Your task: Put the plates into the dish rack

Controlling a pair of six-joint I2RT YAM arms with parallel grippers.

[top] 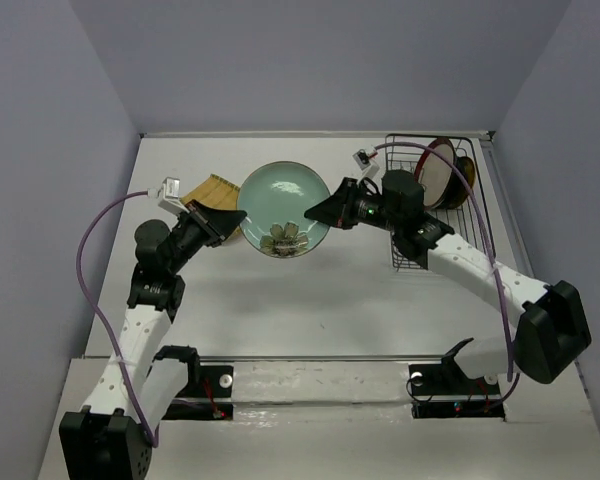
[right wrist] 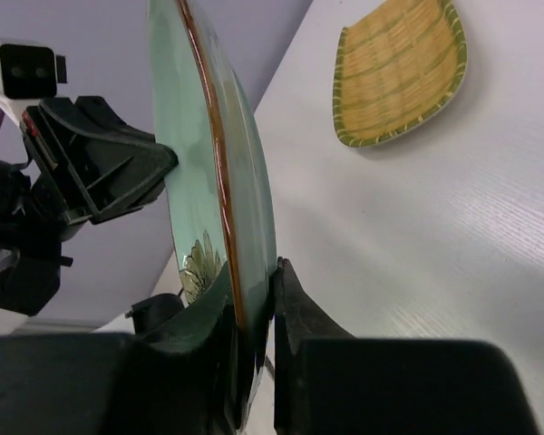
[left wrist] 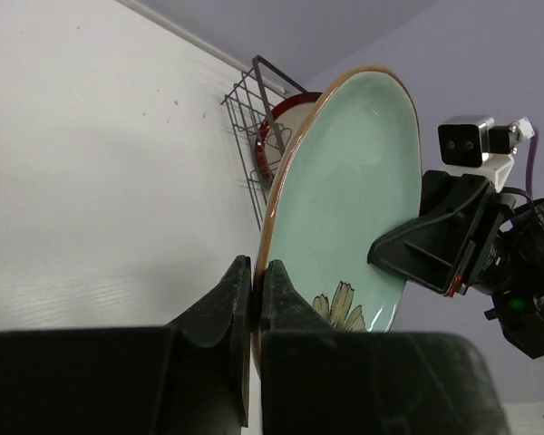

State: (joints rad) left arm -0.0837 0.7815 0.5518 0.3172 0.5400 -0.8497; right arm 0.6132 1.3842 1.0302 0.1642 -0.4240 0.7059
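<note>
A pale green plate (top: 285, 205) with a flower print is held off the table between both arms. My left gripper (top: 231, 222) is shut on its left rim, and in the left wrist view the fingers (left wrist: 240, 294) pinch the brown edge of the plate (left wrist: 354, 181). My right gripper (top: 326, 213) is shut on the opposite rim, with the plate (right wrist: 254, 195) standing edge-on between its fingers (right wrist: 288, 299). The black wire dish rack (top: 410, 205) stands at the back right and holds a dark-red-rimmed plate (top: 437, 172) upright. A yellow ribbed plate (right wrist: 399, 72) lies on the table, partly hidden behind my left arm in the top view.
A darker dish (top: 466, 168) stands behind the red-rimmed plate at the rack's right end. The table's back wall runs just beyond the rack and the yellow ribbed plate (top: 210, 188). Side walls close in on the left and right.
</note>
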